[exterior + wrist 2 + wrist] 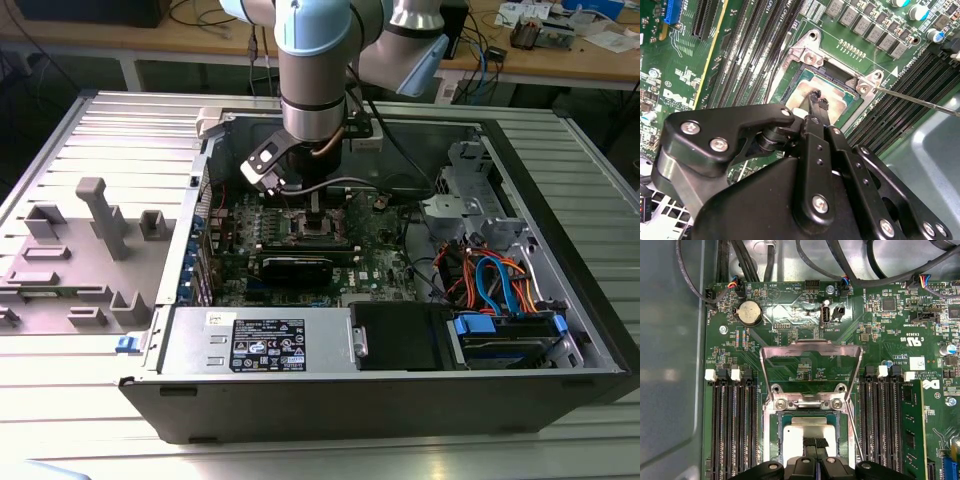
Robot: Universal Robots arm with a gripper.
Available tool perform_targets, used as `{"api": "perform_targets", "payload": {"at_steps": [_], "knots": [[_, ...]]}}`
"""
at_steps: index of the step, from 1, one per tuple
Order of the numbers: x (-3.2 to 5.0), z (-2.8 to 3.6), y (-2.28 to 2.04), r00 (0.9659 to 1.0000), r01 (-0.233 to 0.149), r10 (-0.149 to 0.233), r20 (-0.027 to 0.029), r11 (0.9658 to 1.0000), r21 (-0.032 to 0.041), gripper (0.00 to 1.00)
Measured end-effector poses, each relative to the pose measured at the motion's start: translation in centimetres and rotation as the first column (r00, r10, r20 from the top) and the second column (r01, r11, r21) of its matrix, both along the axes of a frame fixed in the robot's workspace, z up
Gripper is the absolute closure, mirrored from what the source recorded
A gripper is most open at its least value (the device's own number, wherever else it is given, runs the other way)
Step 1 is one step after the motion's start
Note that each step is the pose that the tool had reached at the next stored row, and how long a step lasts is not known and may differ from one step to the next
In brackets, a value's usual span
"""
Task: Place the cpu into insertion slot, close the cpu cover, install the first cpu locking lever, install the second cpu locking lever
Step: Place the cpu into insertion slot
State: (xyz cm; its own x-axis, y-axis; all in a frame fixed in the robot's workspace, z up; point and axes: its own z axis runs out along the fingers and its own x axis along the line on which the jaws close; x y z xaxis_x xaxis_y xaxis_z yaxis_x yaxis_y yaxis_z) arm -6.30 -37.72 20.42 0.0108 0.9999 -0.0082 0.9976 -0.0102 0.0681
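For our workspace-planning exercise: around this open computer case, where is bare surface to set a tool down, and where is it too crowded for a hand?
Bare: the slatted table on the exterior view's right of the case, and the strip along its near side. Crowded: the grey fixture, the cabled drive bay, and the claw over the cpu.

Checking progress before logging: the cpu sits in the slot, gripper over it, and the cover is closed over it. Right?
No. The cover is swung open, clear of the cpu, as the first wrist view shows; the rest holds.
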Motion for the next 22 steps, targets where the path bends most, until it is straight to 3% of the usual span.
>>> {"api": "perform_targets", "payload": {"at_steps": [5, 15, 22], "knots": [[0.02, 0.38, 0.02, 1.0000, 0.000, 0.000, 0.0007, 1.0000, 0.0013, 0.89], [0.02, 2.89, 0.00, 1.0000, 0.000, 0.000, 0.0002, 1.0000, 0.0002, 0.89], [0.12, 3.09, 0.00, 1.0000, 0.000, 0.000, -0.0001, 1.0000, -0.0001, 0.89]]}}
